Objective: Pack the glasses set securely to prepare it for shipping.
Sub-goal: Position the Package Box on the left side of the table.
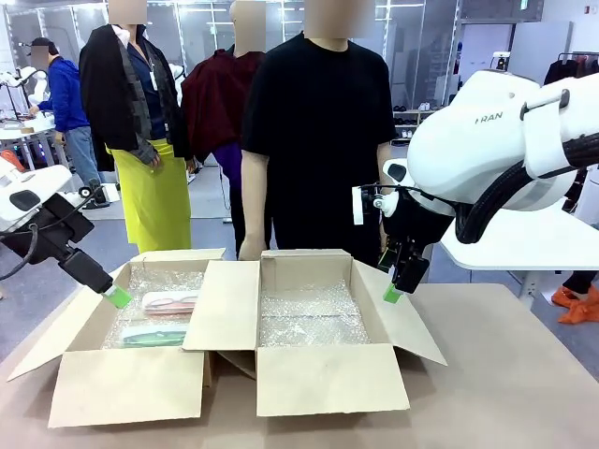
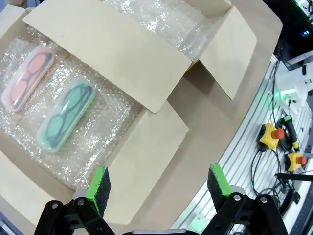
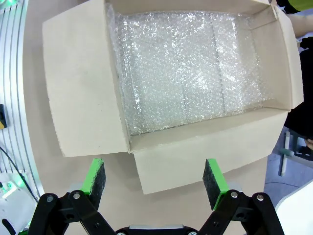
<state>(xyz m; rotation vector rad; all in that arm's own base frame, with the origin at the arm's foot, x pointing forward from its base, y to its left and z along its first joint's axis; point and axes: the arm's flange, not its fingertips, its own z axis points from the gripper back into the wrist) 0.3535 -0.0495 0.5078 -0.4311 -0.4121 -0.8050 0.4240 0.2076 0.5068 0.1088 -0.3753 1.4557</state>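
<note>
Both my hands are open, holding nothing.
My left hand point(image 2: 159, 188) should move across over, then down onto, the green case point(image 2: 66, 116) beside the pink case point(image 2: 28, 77), squeezing gently.

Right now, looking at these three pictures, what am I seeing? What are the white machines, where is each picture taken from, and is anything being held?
The white machines are two robot arms. The front picture looks across a table at a person standing opposite. The other two come from cameras on the arms' wrists, looking down past their green-tipped fingers. The left gripper and the right gripper are both open and hold nothing. Two open cardboard boxes lined with bubble wrap stand side by side. The left box contains a pink glasses case and a mint green glasses case, lying side by side. The right box has only bubble wrap in it.
</note>
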